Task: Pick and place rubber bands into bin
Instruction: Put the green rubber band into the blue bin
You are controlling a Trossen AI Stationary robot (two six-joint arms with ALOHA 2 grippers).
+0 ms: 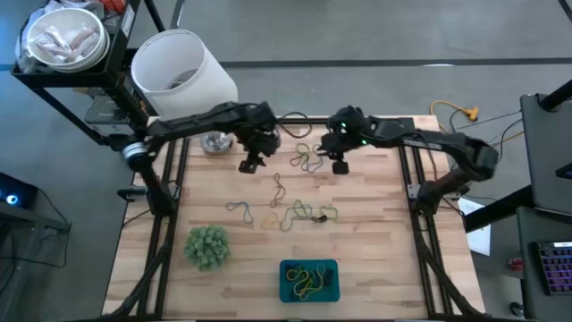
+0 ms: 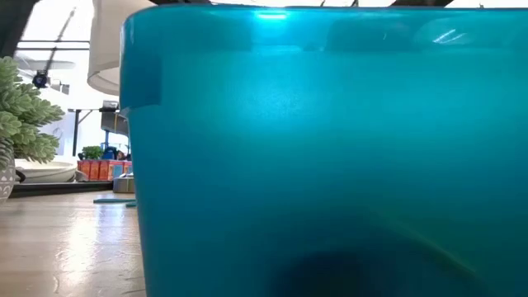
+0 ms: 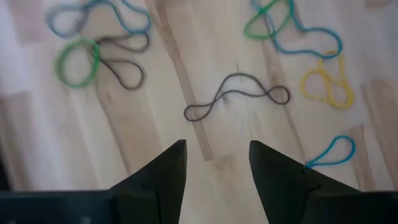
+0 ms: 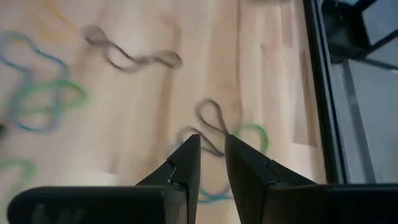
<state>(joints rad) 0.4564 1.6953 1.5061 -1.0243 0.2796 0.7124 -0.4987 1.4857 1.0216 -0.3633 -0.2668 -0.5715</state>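
Teal plastic fills nearly the whole low view: the bin (image 2: 330, 165) stands right in front of that camera. From above, the bin (image 1: 329, 266) sits at the near edge of the table (image 1: 384, 259), close to the middle, and it already holds a small tangle of yellow and green rubber bands.

More rubber bands (image 1: 299, 213) lie loose on the wood in the middle of the table, and another cluster (image 1: 307, 159) sits farther back, between the 2 grippers. A leafy green potted plant rests near the left front, well apart from the bin. A big white container (image 1: 181, 67) stands at the back left corner, with a small metal dish (image 1: 215, 142) just in front of it.

Both arms reach in from the sides. The left gripper (image 1: 250, 164) hangs over the back of the table, left of the far cluster. Its wrist view shows its fingers (image 3: 165, 177) spread apart with nothing between them, above bare wood, and a dark band (image 3: 236, 96) twisted into a figure of 8 lies just ahead.

The right gripper (image 1: 340, 165) hangs just right of the same cluster. Its fingers (image 4: 186, 165) are close together with a narrow gap, pinching nothing. A dark looped band (image 4: 211, 118) and a green one (image 4: 252, 134) lie right ahead of the tips.
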